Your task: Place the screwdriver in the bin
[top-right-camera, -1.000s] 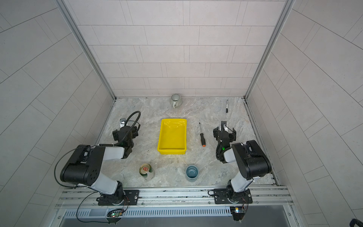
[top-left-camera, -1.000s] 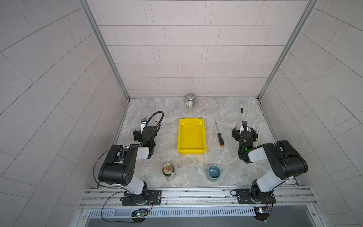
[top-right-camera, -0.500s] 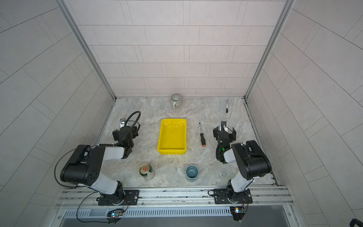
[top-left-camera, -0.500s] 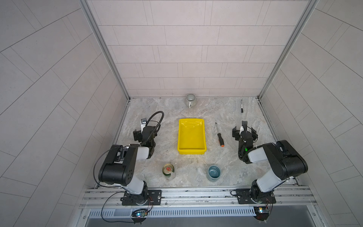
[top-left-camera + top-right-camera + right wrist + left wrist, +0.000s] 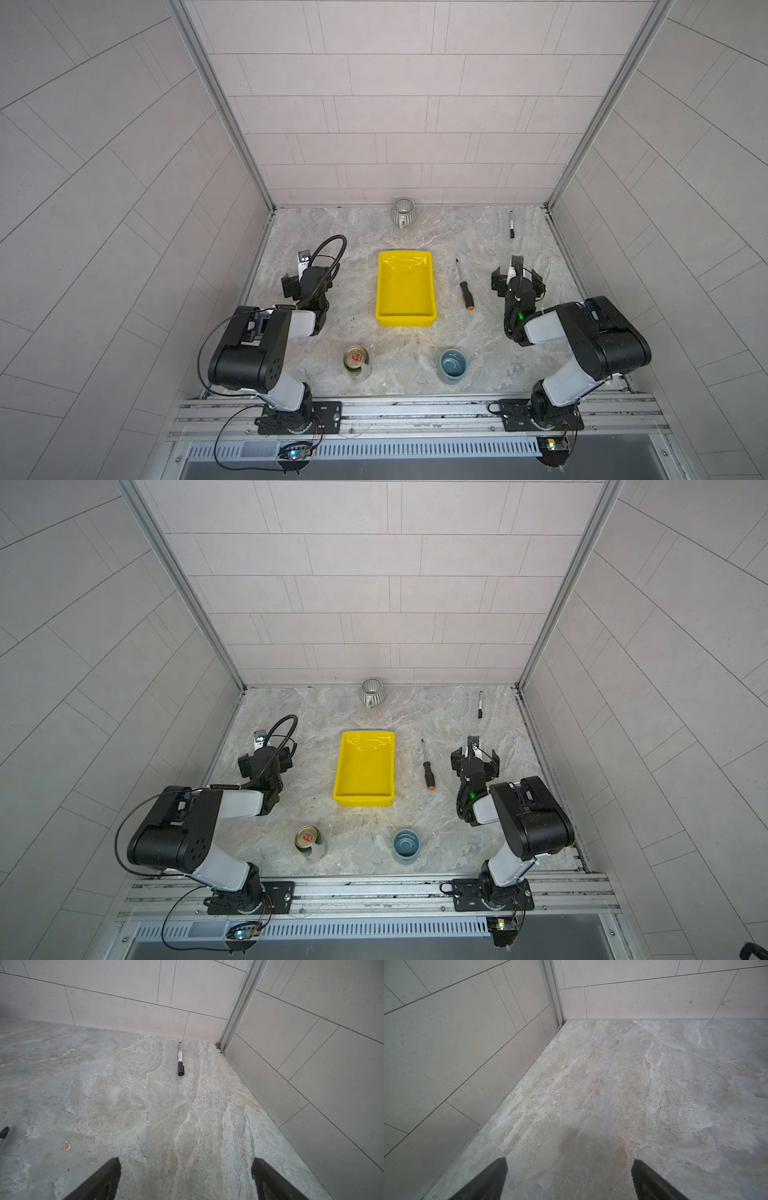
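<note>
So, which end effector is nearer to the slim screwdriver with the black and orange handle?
Right. The right end effector sits close beside the screwdriver, on the side away from the yellow plastic bin. The left end effector is across the bin, on its opposite side.

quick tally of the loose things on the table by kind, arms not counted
cups: 2 (ribbed grey mug, blue-grey cup)
drink can: 1
yellow bin: 1
screwdriver: 1
marker pen: 1
total: 6
</note>
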`<state>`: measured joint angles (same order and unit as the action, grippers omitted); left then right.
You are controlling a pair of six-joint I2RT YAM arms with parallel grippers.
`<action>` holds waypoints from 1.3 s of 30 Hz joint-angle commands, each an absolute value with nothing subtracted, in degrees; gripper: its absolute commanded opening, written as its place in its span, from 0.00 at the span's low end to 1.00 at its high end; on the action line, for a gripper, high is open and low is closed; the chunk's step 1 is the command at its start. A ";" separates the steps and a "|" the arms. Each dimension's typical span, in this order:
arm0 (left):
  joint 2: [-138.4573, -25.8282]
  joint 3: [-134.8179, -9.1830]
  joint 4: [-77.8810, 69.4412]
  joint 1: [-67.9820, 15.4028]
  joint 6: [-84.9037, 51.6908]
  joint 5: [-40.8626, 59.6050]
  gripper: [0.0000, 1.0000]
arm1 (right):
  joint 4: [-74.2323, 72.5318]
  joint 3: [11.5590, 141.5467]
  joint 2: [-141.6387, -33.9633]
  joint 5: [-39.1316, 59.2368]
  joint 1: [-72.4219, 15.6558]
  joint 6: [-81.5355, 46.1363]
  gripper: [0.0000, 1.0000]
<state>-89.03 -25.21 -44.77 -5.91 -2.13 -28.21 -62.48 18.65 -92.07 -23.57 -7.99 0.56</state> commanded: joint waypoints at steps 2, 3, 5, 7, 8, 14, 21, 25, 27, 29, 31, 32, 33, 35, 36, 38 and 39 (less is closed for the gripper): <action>-88.28 -24.57 -48.04 -5.89 -2.12 -27.21 1.00 | -69.45 15.29 -92.03 -24.67 -8.98 2.39 0.99; -87.64 -24.04 -48.58 -5.94 -1.85 -26.70 1.00 | -71.84 14.36 -92.19 -26.25 -9.55 2.58 0.99; -83.97 -25.47 -41.77 -6.23 -3.19 -29.37 1.00 | -74.60 12.60 -90.55 -28.43 -10.86 3.77 0.99; -80.20 -32.20 -24.60 -6.29 -7.13 -33.64 1.00 | -74.21 11.52 -86.37 -33.65 -14.28 6.70 0.99; -79.27 -36.92 -14.92 -6.34 -6.44 -32.30 1.00 | -73.48 11.07 -83.67 -35.56 -16.49 9.09 0.99; -80.21 -54.63 19.08 -14.21 -8.64 -28.19 1.00 | -21.53 24.99 -54.72 -50.62 -32.64 11.30 0.99; -64.30 -47.89 23.82 -20.33 -11.73 -18.11 1.00 | 26.69 30.03 -37.37 -39.39 -25.41 -28.37 0.99; -50.37 -39.88 26.34 -20.37 -19.74 -24.64 1.00 | 25.88 24.61 -35.15 -33.23 -19.81 -32.96 0.99; -43.23 -34.86 26.45 -20.25 -23.13 -26.87 1.00 | 22.64 22.14 -35.40 -31.50 -19.78 -32.08 0.99; -36.71 -32.72 26.10 -20.15 -21.13 -25.20 1.00 | 23.16 22.84 -35.43 -30.65 -19.86 -32.17 0.99; -32.26 -30.38 24.48 -20.15 -19.83 -21.45 1.00 | 20.65 21.63 -35.16 -28.72 -19.85 -30.14 1.00; -30.82 -29.02 22.90 -20.13 -19.36 -19.33 1.00 | 20.01 21.42 -35.20 -27.99 -19.86 -29.82 0.99; -29.43 -27.64 21.28 -20.13 -19.17 -17.03 1.00 | 19.47 21.27 -35.47 -27.56 -19.86 -29.70 0.99; -28.64 -26.84 20.01 -20.13 -18.84 -13.68 1.00 | 19.35 21.45 -36.17 -27.34 -19.86 -29.71 0.99; -28.86 -27.29 20.89 -20.12 -18.86 -12.78 1.00 | 19.52 21.51 -36.48 -27.35 -19.86 -29.82 0.99; -29.67 -27.64 21.62 -20.14 -18.95 -12.84 1.00 | 19.39 21.45 -36.49 -27.41 -19.86 -29.90 0.99; -30.26 -27.77 22.10 -20.13 -19.43 -13.96 1.00 | 19.04 21.26 -36.52 -27.40 -19.84 -29.93 0.99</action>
